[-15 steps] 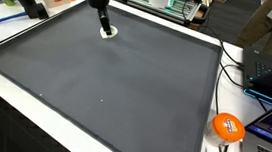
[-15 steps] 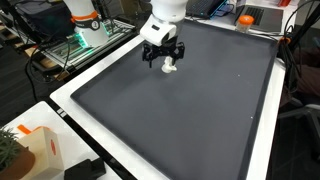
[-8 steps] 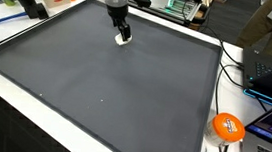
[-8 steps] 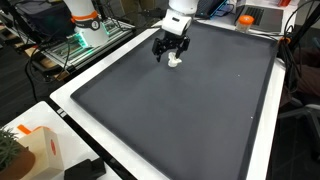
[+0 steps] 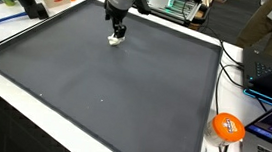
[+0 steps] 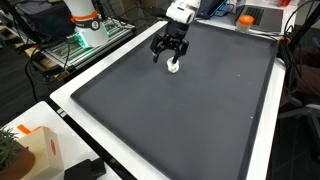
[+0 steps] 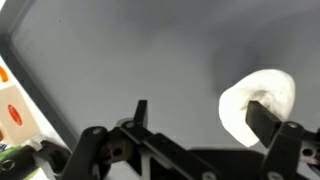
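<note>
In an exterior view the gripper [image 5: 117, 31] hangs in the upper middle of the frame and points down at a dark mat [image 5: 104, 93]. Its fingers are spread and grip nothing. A small white roll [image 5: 114, 41] sticks to one fingertip above the mat, near the mat's upper edge. A clear jar with an orange lid [image 5: 228, 126] sits off the mat at the lower right, well apart from the arm. In an exterior view the gripper [image 6: 170, 53] stands upper centre with its dark fingers splayed, and the white roll [image 6: 174, 67] sticks to one of them above the mat [image 6: 170, 120]. An orange-and-white box [image 6: 40, 150] rests in the lower left corner. In the wrist view the gripper [image 7: 200, 115] comes in from the bottom edge with its jaws wide apart. One of its fingers [image 7: 140, 112] stands over bare mat [image 7: 120, 50] at centre, while the other overlaps the white roll [image 7: 258, 92] at the right. The roll sticks to that finger.
</note>
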Robot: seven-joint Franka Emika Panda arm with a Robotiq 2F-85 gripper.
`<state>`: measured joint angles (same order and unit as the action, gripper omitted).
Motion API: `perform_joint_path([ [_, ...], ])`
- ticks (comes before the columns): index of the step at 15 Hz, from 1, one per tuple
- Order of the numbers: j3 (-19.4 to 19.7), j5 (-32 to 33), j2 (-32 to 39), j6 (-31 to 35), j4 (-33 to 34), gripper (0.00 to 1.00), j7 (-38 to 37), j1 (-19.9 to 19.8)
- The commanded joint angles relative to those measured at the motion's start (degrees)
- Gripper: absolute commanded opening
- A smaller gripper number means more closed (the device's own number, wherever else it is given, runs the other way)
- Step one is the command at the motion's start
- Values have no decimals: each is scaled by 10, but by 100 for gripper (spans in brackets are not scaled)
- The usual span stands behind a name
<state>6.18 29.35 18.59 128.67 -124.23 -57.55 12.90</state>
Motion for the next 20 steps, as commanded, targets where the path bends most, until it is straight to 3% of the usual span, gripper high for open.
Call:
perform_joint_path([
  [1,-12,56,24,-63,20,100,-41,15],
  [4,-41,17,23,-74,22,100,7,0],
  [8,-45,15,-7,-32,10,100,-4,-8],
  [13,-46,-49,-29,-29,16,100,22,-32],
  [16,-49,-86,-58,18,-5,100,42,-44],
  [20,-59,-62,-86,6,6,100,93,-33],
])
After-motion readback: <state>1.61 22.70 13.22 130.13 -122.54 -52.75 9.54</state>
